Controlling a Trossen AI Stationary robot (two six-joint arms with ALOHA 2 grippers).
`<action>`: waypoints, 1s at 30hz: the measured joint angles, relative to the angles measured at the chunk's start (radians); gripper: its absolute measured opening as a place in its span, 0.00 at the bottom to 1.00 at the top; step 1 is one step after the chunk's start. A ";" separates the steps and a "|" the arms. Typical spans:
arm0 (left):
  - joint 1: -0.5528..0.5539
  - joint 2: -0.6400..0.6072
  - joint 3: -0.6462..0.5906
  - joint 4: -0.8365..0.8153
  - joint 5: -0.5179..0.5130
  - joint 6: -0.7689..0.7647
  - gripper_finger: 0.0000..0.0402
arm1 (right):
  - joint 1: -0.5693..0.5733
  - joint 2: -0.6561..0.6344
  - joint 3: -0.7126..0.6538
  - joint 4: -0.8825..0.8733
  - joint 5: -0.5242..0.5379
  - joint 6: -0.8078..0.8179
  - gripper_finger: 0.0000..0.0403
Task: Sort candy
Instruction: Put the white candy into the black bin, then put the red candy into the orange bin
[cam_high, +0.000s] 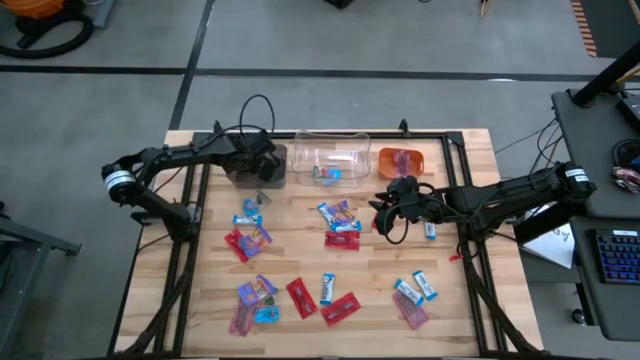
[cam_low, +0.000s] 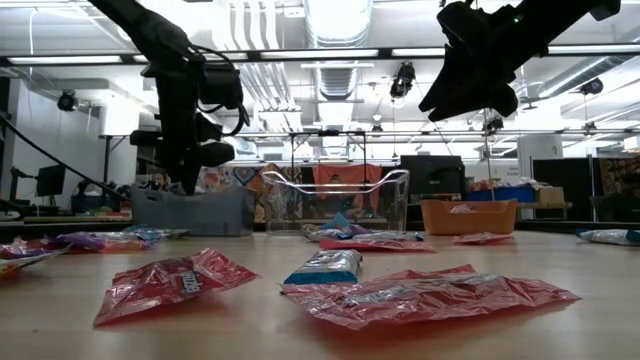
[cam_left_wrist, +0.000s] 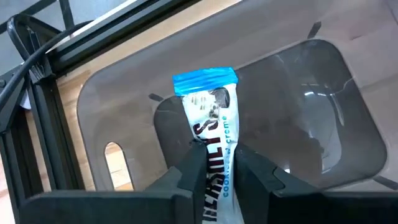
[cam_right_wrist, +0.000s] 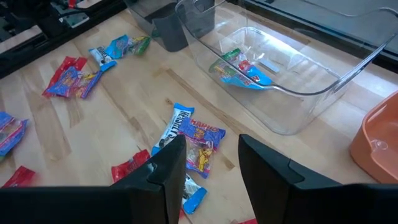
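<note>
My left gripper (cam_high: 262, 160) hangs over the dark brown bin (cam_left_wrist: 298, 124) at the table's far left, shut on a blue-and-white candy (cam_left_wrist: 211, 118). My right gripper (cam_right_wrist: 211, 162) hovers open above the table's middle right with nothing between its fingers. Below it, blue-and-white and multicolour candies (cam_right_wrist: 196, 140) lie flat on the wood. More red, blue and purple candies (cam_high: 260, 300) lie scattered over the near half of the table. My left gripper pinches the candy's wrapper between its two fingers at the wrapper's lower part (cam_left_wrist: 216, 158). The fingers slant downward from above. The candy sticks out past the fingertips, its blue crimped end (cam_left_wrist: 205, 81) farthest out, lifted clear above the bin's inside.
A clear bin (cam_high: 330, 160) holding a few candies stands beside the brown bin (cam_high: 245, 172) along the far edge, and an orange bin (cam_high: 405, 162) stands to its right. A black metal frame (cam_high: 195, 210) runs along the table's left, far and right sides.
</note>
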 joint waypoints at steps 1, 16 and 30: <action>0.000 0.000 0.000 0.000 0.000 0.001 0.15 | 0.000 0.000 0.000 0.000 0.000 0.000 0.34; -0.003 -0.013 0.000 -0.050 0.028 0.025 0.36 | 0.000 0.000 0.000 0.000 0.000 0.006 0.34; -0.313 -0.207 -0.001 0.015 0.028 0.038 0.36 | 0.000 0.000 0.000 0.001 -0.112 0.110 0.34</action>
